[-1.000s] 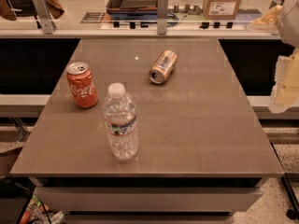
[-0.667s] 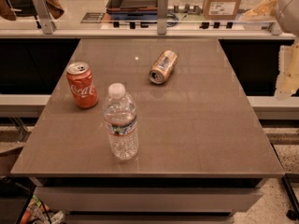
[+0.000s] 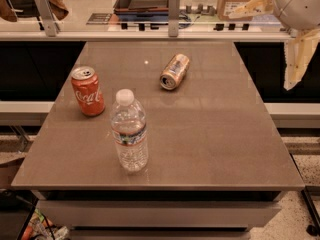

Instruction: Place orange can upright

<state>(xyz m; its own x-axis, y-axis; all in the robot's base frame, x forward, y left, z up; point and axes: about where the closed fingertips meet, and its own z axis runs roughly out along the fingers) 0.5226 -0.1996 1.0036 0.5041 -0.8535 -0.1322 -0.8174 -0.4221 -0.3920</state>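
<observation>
Golden-orange metal marks the orange can [image 3: 175,71], which lies on its side toward the far edge of the tabletop [image 3: 215,134], about midway between the left and right edges, with one silver end turned toward the near edge. It has not moved since the earlier frames. The red can [image 3: 87,90] also keeps its place, standing upright close to the left edge, and the clear water bottle [image 3: 129,131] still stands upright left of centre, nearer the near edge than either can.

What has changed is the gripper [image 3: 260,51]. A second ago it sat at the very right border of the view, beyond the right edge. It has since shifted left and now hangs above the far right corner.

Its two pale fingers [image 3: 250,5] are spread wide, one reaching left over the far edge and the other pointing down beside the right edge. Nothing sits between them, and they touch neither the tabletop nor any object. The gripper is well apart from the orange can.
</observation>
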